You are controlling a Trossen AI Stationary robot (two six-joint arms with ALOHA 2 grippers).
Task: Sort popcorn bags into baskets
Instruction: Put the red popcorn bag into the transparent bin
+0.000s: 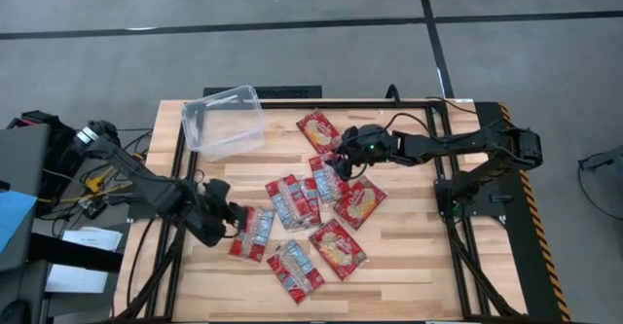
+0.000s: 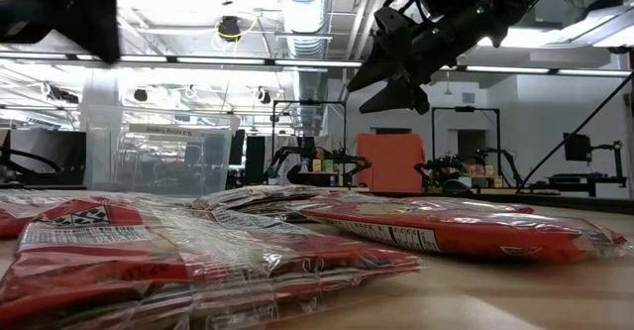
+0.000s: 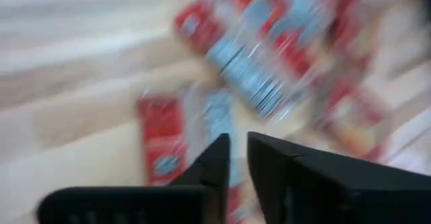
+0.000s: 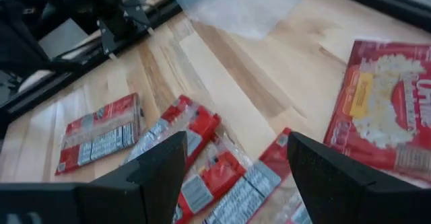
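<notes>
Red popcorn bags (image 1: 318, 216), lettering unreadable, left gripper (image 1: 234, 217) fingers nearly together, right gripper (image 1: 339, 158) fingers spread

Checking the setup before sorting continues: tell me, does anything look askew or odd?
The clear tub sits skewed at the table's far corner, overhanging the frame, empty. The popcorn bags lie scattered, overlapping.

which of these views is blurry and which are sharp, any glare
Left wrist view: heavy motion blur, popcorn bags smeared into red and blue streaks, only the left gripper reads clearly. Right wrist view: sharp, print on a bag legible. Low view: nearest bag soft, its wrapper glinting; ceiling lights bright behind the clear tub. High view: even light, no glare.
</notes>
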